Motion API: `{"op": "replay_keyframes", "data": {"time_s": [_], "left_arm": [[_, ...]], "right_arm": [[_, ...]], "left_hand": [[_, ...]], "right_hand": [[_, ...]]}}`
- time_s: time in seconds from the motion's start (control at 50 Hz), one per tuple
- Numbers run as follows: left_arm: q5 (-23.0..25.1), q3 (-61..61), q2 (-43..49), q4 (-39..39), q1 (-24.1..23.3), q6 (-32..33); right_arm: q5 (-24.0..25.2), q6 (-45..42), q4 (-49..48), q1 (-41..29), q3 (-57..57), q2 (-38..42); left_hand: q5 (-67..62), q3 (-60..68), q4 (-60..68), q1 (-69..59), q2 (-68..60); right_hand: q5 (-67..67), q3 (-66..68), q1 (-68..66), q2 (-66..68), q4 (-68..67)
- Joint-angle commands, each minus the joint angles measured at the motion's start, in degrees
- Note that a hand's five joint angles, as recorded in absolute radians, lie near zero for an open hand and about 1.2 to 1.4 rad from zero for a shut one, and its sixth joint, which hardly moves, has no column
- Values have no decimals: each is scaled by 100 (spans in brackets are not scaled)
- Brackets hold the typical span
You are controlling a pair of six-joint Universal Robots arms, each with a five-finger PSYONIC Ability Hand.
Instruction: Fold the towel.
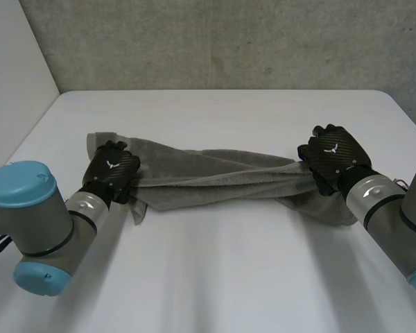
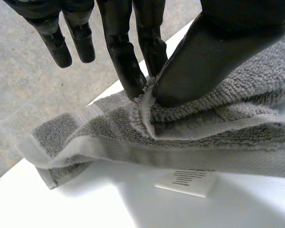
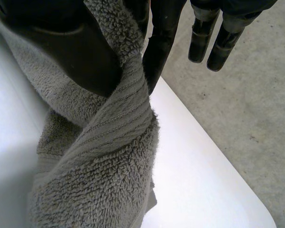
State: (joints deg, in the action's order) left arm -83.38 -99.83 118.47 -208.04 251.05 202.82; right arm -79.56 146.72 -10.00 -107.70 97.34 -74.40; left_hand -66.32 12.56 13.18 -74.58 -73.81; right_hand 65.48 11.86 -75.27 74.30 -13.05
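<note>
Status: one towel (image 1: 215,177) lies across the middle of the table (image 1: 215,284), running 9 to 3 o'clock in the head view. It's bunched and twisted into a rope between the two ends, not flat.

Left hand (image 1: 111,170) is on the 9 o'clock end. In its wrist view the thumb (image 2: 213,52) clamps a hem fold against two fingers (image 2: 128,66), and the other fingers hang straight and free of the cloth. So that's a pinch, not a full wrap. A short tail of towel sticks out past the pinch.

Right hand (image 1: 331,156) is on the 3 o'clock end. Its wrist view shows the same grip, with the thumb pressing cloth against a finger and the remaining fingers straight and clear. A loose wad of towel hangs below the pinch toward 5 o'clock.

My read: we're at the grasp-and-stretch step, and no fold is laid yet. The next move needs both pinches held, enough lift and pull apart to take the twist out, and the cloth flat before one end goes over the other. The risk is that both grips are on bunched cloth rather than clean corners, so it may not open square.

Count: one towel, two hands, one table, and one white label (image 2: 187,180) under the towel's edge near the left hand.
</note>
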Motion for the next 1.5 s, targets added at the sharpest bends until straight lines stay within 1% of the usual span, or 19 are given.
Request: {"op": "replay_keyframes", "data": {"time_s": [0.02, 0.04, 0.06, 0.08, 0.1, 0.28, 0.54, 0.66, 0.82, 0.86, 1.1, 1.2, 1.22, 1.26, 1.34, 1.4, 1.44, 1.46, 1.5], "left_arm": [[-82, -1, -35, -70, -73, 12], [-82, -10, -35, -70, -152, 12], [-82, -10, -35, -70, -152, 12], [-82, -19, -43, -70, -239, 12], [-91, -19, -43, -70, -293, 12], [-108, -10, -44, -17, -328, 12], [-82, -1, 18, 44, -390, -5], [-144, 52, -26, 18, -671, -49], [-592, 509, 405, 27, -715, -93], [-723, 701, 536, 53, -741, -216], [-697, 878, 660, 220, -741, -779], [-601, 966, 668, 422, -733, -981], [-496, 983, 660, 492, -741, -1103], [-321, 1018, 625, 597, -733, -1261], [-29, 1036, 563, 923, -697, -1526], [173, 966, 185, 1310, -653, -1667], [330, 817, -445, 1555, -496, -1728], [331, 816, -448, 1556, -495, -1728], [410, 764, -1095, 1696, -207, -1737]], "right_arm": [[-33, 5, 16, 12, -4, -13], [-33, 5, 16, 12, -13, -13], [-42, 5, 7, 21, -22, -13], [-42, 5, 7, 21, -22, -13], [-51, 5, 7, 21, -30, -22], [-279, 172, 7, 48, -127, 5], [-288, 251, 16, 311, -136, -136], [-279, 260, 16, 311, -118, -83], [-288, 260, 16, 285, -92, -101], [-288, 260, 16, 285, -83, -101], [-279, 260, 16, 267, -66, -110], [-279, 260, 16, 259, -57, -110], [-279, 260, 16, 259, -57, -110], [-288, 260, 24, 250, -66, -136], [-271, 252, 121, 241, -66, -197], [-218, 243, 436, 276, -127, -416], [-148, 234, 640, 311, -162, -567], [-61, 208, 831, 320, -223, -706], [11, 181, 1009, 329, -329, -813]], "left_hand": [[-368, -256, -318, -542, -619], [962, -256, -318, 788, 711], [975, -256, -318, 801, 724], [2957, -256, -318, 2783, 2706], [3693, -256, -318, 3519, 3442], [3801, -256, -318, 3628, 3550], [3784, -256, -318, 3611, 3533], [3700, -256, -318, 3527, 3449], [3347, -256, -318, 3173, 3096], [3112, -256, -318, 2939, 2861], [2573, -256, -318, 2400, 2322], [1295, -256, -318, 1121, 1044], [146, -256, -318, -28, -105], [-363, -256, -318, -537, -614], [-368, -256, -318, -542, -619], [-368, -256, -318, -542, -619], [-368, -256, -318, -542, -619], [-368, -256, -318, -542, -619], [-368, -256, -318, -542, -619]], "right_hand": [[452, -186, -473, 570, 305], [452, -186, -473, 570, 305], [452, -186, -473, 570, 305], [452, -186, -473, 570, 305], [452, -186, -473, 570, 305], [452, -186, -473, 570, 305], [452, -186, -473, 570, 305], [452, -186, -473, 570, 305], [452, -186, -473, 570, 305], [452, -186, -473, 570, 305], [452, -186, -473, 570, 305], [452, -186, -473, 570, 305], [452, -186, -473, 570, 305], [452, -186, -473, 570, 305], [452, -186, -473, 570, 305], [452, -186, -473, 570, 305], [452, -186, -473, 570, 305], [452, -186, -473, 570, 305], [452, -186, -473, 570, 305]]}}
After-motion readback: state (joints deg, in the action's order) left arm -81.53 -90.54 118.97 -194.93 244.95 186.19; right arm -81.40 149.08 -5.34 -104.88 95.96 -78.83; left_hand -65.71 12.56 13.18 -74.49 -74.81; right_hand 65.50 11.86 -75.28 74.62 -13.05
